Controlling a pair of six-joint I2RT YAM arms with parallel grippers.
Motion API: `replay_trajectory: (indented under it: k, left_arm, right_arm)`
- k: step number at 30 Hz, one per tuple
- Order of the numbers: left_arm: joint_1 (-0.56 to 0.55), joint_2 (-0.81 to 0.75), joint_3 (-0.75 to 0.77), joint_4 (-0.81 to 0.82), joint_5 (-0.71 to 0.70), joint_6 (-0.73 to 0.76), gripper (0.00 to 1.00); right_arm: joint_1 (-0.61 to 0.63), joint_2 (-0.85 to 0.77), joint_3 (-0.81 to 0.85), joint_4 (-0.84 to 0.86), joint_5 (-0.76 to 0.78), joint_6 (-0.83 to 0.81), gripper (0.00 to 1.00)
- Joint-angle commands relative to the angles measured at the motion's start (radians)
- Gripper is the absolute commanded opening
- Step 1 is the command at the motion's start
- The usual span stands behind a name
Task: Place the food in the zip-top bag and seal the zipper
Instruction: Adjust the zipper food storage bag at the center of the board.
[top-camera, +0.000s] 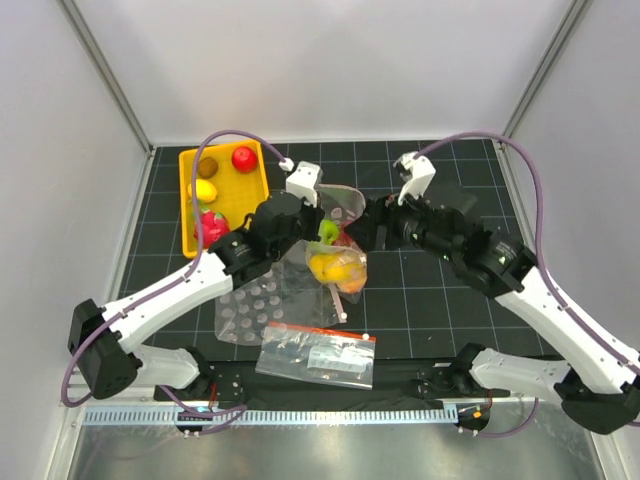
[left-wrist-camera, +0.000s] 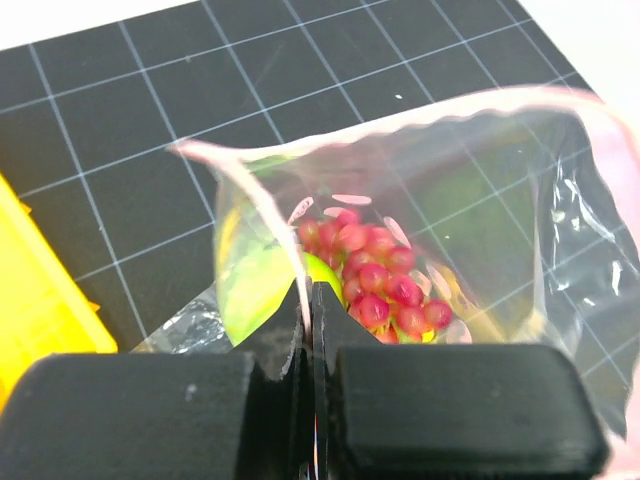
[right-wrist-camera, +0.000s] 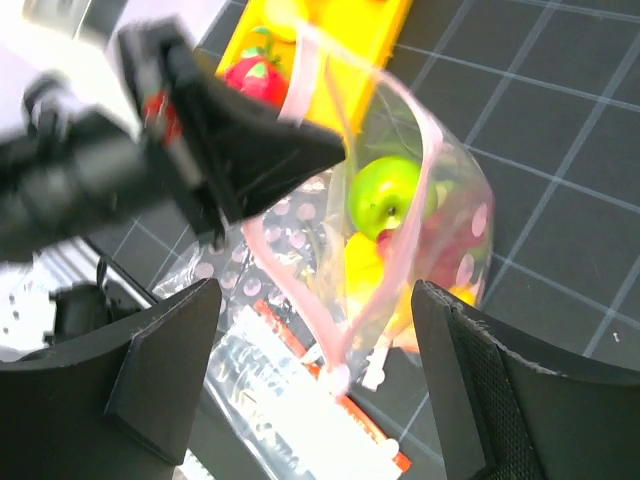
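Found the zip-top bag (top-camera: 337, 262) lifted off the black gridded mat (top-camera: 450, 310), just right of the yellow bin (top-camera: 190, 160), mouth up and gaping. Saw the left gripper (left-wrist-camera: 310, 300) clenched on the bag's rim at the side nearer the bin, jaws pressed flat together with the thin plastic and its pink edge nipped between them. Saw the right gripper (right-wrist-camera: 315, 310) released on the side of the bag away from the bin, jaws standing wide to either side of the hanging plastic; could not make out any contact with it. Traced the zipper (right-wrist-camera: 420, 170) as a pink strip looping round the open mouth, unsealed. Counted food inside the bag: a green apple (right-wrist-camera: 385, 195) near the top, a cluster of red grapes (left-wrist-camera: 375, 270) beside it, yellow and orange pieces (top-camera: 338, 268) at the bottom. Noted more toy fruit lying in the bin: a red round fruit (top-camera: 243, 158), a brown one (top-camera: 207, 167), a yellow one (top-camera: 204, 190) and a red strawberry-like piece (top-camera: 212, 227). Spotted a bubble sheet (top-camera: 245, 310) flat on the mat just off the bin's near right corner, and a printed bag with a red band (top-camera: 318, 355) farther from the bin, toward the arm bases.
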Motion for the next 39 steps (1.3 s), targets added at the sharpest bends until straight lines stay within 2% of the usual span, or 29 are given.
replay_trajectory:
  k: [1,9,13,17,22,26,32,35,36,39]
  left_arm:
    - [0.023,-0.047,-0.005,0.028,-0.012,-0.029,0.0]
    - [0.075,-0.056,-0.037,0.02,0.02,-0.066,0.0]
    - [0.082,-0.063,-0.046,0.023,0.023,-0.069,0.0]
    - [0.091,-0.07,-0.052,0.023,0.036,-0.073,0.0]
    - [0.092,-0.076,-0.052,0.019,0.036,-0.072,0.0]
    - [0.091,-0.088,-0.055,0.017,0.037,-0.073,0.0]
    - [0.092,-0.102,-0.063,0.019,0.036,-0.072,0.0]
    - [0.092,-0.102,-0.063,0.019,0.037,-0.072,0.0]
    - [0.092,-0.102,-0.063,0.019,0.037,-0.072,0.0]
    - [0.092,-0.109,-0.063,0.017,0.033,-0.067,0.0]
  right_arm:
    - [0.005,-0.096,-0.165,0.172,-0.111,-0.079,0.84]
    - [0.005,-0.287,-0.507,0.553,-0.206,-0.157,0.7]
    - [0.008,-0.34,-0.639,0.678,-0.235,-0.194,0.69]
    - [0.026,-0.341,-0.691,0.776,-0.246,-0.258,0.68]
    - [0.063,-0.303,-0.71,0.827,-0.238,-0.317,0.65]
    - [0.094,-0.243,-0.681,0.794,-0.18,-0.347,0.53]
    - [0.129,-0.223,-0.679,0.778,-0.12,-0.372,0.51]
    - [0.132,-0.232,-0.685,0.778,-0.077,-0.371,0.4]
    - [0.132,-0.243,-0.687,0.778,-0.071,-0.369,0.27]
    - [0.132,-0.268,-0.682,0.764,-0.067,-0.358,0.07]
